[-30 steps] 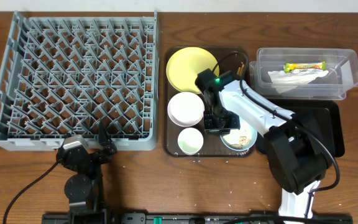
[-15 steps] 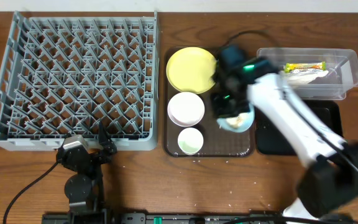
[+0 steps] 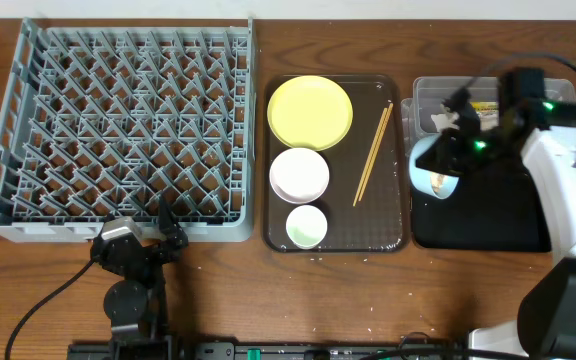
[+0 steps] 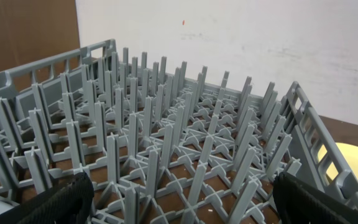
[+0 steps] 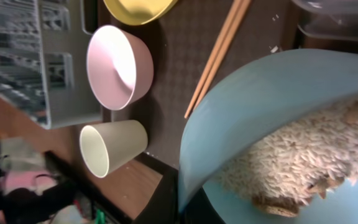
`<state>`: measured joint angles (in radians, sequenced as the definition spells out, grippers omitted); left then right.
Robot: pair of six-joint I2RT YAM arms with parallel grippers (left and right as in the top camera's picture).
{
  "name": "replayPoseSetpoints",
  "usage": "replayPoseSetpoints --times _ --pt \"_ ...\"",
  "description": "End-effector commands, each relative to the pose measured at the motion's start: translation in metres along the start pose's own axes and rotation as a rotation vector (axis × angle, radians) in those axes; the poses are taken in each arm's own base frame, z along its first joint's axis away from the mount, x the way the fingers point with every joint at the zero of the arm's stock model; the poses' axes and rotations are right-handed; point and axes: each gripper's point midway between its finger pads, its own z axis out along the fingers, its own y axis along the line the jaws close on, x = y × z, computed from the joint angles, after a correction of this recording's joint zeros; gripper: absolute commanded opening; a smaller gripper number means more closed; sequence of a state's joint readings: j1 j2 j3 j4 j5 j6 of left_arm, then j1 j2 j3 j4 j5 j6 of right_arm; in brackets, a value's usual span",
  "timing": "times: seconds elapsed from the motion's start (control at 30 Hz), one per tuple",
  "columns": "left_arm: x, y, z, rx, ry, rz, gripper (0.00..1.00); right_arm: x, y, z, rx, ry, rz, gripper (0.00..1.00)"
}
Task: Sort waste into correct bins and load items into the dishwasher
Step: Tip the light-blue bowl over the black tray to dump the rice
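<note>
One step: dumping rice | right gripper clamped on light blue bowl, tilted above left edge of black tray | left gripper fingers spread, idle | tip further, centring spill over tray.

One brown serving tray holds one yellow round plate, one white bowl, one white cup, two wooden chopsticks. Right of it: one light-blue bowl, one clear plastic tub, one black tray. Left: one grey pegged rack.

A lab setup is suggested — a wooden table against a bare white wall, cable trailed near.
</note>
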<state>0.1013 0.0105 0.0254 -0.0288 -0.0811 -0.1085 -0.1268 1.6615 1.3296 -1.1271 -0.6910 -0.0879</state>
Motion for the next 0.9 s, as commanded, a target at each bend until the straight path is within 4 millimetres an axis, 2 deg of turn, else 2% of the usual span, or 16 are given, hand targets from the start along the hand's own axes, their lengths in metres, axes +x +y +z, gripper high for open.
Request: replayPoseSetpoints --times 0.0,0.3,0.6,0.73,0.87 --pt "0.017 0.005 0.001 -0.020 0.049 -0.002 0.93 0.002 0.006 -0.010 -0.206 -0.066 -0.030 0.01" --pt "0.018 0.005 0.001 -0.020 0.050 -0.001 0.93 0.012 -0.023 -0.030 -0.488 -0.272 0.084 0.01" --pt "0.018 0.005 0.001 -0.020 0.050 -0.001 0.93 0.024 -0.052 -0.053 -0.621 -0.445 0.230 0.01" --pt "0.018 0.005 0.001 -0.020 0.050 -0.001 0.93 0.025 -0.055 -0.058 -0.645 -0.469 0.259 0.01" --pt "0.018 0.005 0.001 -0.020 0.050 -0.001 0.93 0.020 -0.049 -0.068 -0.706 -0.511 0.248 0.01"
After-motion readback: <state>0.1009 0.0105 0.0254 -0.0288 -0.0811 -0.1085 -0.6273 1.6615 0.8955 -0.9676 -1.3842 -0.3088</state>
